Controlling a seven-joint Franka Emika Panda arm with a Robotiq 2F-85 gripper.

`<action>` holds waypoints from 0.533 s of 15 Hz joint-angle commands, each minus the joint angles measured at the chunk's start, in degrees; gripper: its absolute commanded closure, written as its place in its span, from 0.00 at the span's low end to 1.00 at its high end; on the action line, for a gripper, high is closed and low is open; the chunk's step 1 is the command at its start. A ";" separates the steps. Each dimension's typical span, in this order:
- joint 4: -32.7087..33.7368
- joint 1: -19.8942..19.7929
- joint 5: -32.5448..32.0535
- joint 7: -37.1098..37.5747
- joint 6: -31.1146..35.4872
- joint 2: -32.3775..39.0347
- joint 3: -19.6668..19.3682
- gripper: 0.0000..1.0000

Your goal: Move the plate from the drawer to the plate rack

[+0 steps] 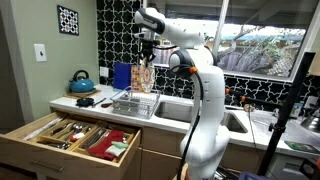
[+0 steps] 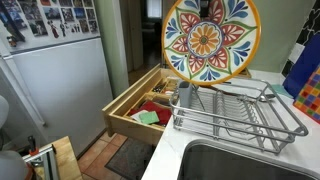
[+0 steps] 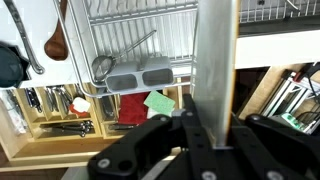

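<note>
The floral plate (image 2: 211, 39) hangs upright above the plate rack (image 2: 240, 112), held at its top edge by my gripper (image 1: 146, 60). In an exterior view the plate (image 1: 144, 78) hangs just over the rack (image 1: 135, 104) on the counter. In the wrist view I see the plate edge-on (image 3: 214, 55) between my fingers (image 3: 212, 128), which are shut on it. The rack's wires (image 3: 135, 30) lie below. The light-wood drawer (image 1: 32, 132) stands pulled open under the counter, with utensils and a red cloth inside; it also shows in the other views (image 2: 128, 96) (image 3: 40, 140).
A blue kettle (image 1: 82, 81) sits on the counter beside the rack. The steel sink (image 2: 240, 165) lies next to the rack. A red cloth (image 1: 112, 143) and a green sponge (image 3: 158, 103) lie in the drawer. A white fridge (image 2: 50, 80) stands beyond the drawer.
</note>
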 commanded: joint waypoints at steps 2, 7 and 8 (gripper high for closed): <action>-5.48 -0.98 1.19 -2.40 6.89 -2.17 -0.37 0.97; -11.21 -1.10 1.53 -2.01 11.64 -2.66 -0.40 0.97; -11.95 -1.33 1.77 -2.53 11.33 -2.57 -0.51 0.97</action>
